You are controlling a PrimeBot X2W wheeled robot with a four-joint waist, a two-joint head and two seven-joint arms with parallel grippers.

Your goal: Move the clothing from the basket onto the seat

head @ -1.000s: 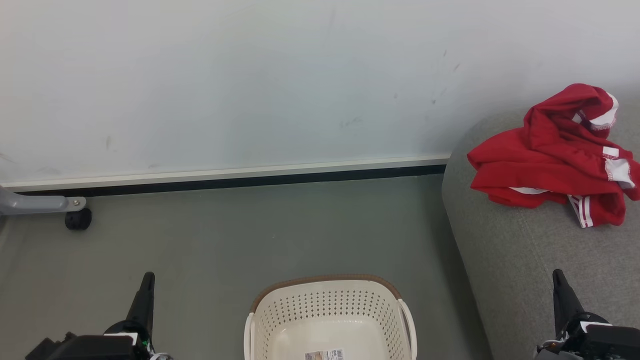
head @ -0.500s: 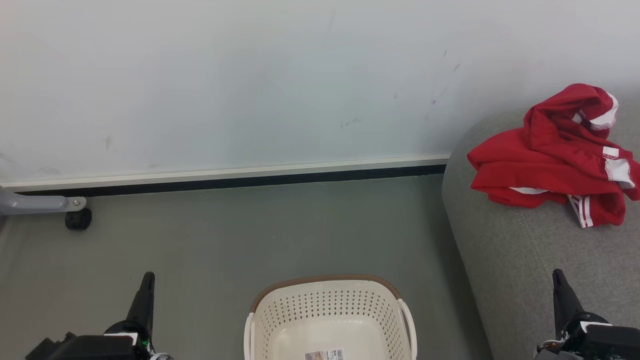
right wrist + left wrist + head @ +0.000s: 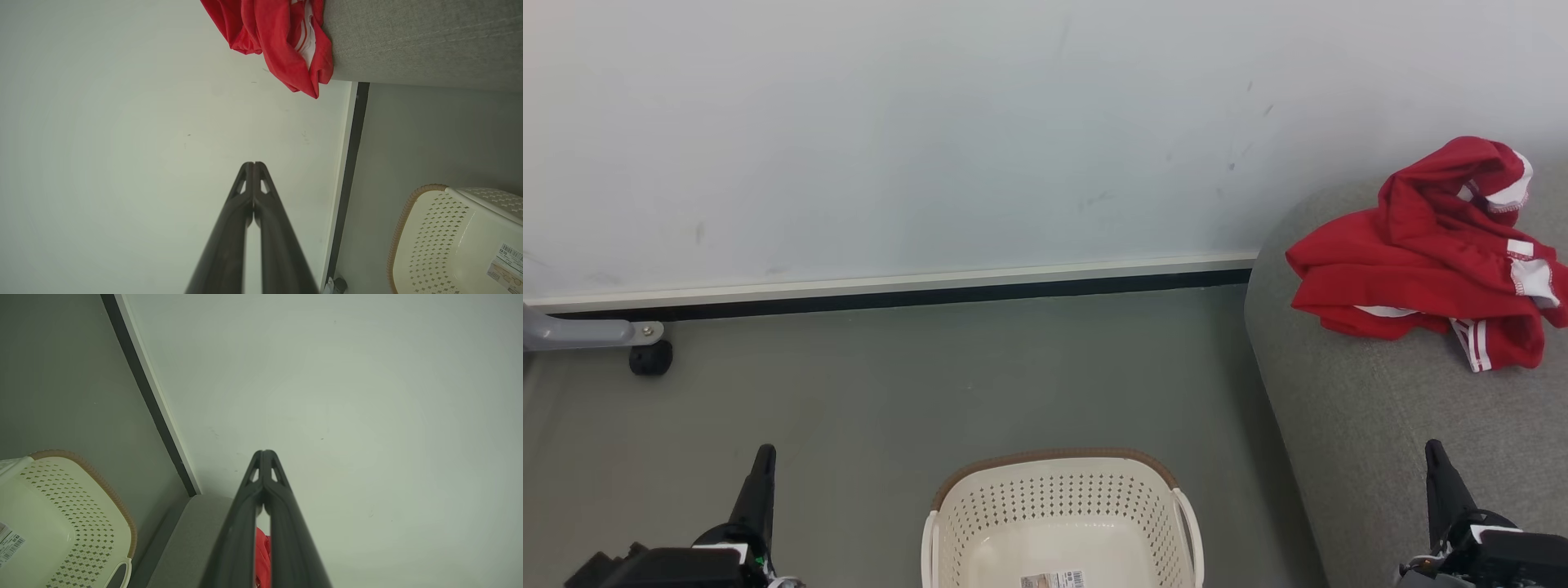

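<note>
Lying crumpled on the large grey fabric sofa, the bright red, white-trimmed sports clothing sits well apart from the cream perforated plastic basket on the floor between the left gripper and right gripper, each with its jaws pressed together.

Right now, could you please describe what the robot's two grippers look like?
The left gripper and right gripper match: two long, matt black fingers tapering to a narrow tip, with small triangular cut-outs near the ends, on a black housing carrying a white patch.
</note>
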